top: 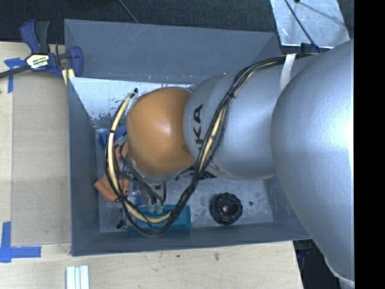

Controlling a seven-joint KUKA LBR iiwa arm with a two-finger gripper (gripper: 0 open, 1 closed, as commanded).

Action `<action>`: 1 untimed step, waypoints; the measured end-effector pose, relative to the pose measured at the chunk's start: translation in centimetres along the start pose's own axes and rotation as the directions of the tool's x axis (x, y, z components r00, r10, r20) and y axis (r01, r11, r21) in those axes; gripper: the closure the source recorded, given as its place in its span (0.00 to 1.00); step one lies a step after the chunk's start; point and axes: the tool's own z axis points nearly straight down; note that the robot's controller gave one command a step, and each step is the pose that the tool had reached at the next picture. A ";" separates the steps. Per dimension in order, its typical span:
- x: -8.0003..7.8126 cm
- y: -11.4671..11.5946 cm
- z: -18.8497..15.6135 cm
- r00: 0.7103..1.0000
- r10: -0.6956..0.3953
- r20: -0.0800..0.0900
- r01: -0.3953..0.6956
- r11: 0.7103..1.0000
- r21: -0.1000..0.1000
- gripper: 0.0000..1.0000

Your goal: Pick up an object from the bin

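Note:
My gripper [144, 188] reaches down into the left part of the bin, largely hidden under the arm's orange cover. Just below it, against the bin's near wall, lies a blue block-shaped thing [177, 219]. An orange thing [103, 188] pokes out at the gripper's left side. A black round knob-like thing [226, 208] rests on the bin floor to the right of the gripper, apart from it.
A bit of another blue thing [103, 138] shows at the left wall above the gripper. The arm and its cables cover the middle and right of the bin. Bare floor lies around the black knob.

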 end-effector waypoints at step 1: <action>-0.2 -0.1 -0.4 1.000 0.003 0.008 -0.003 1.000 -0.002 0.00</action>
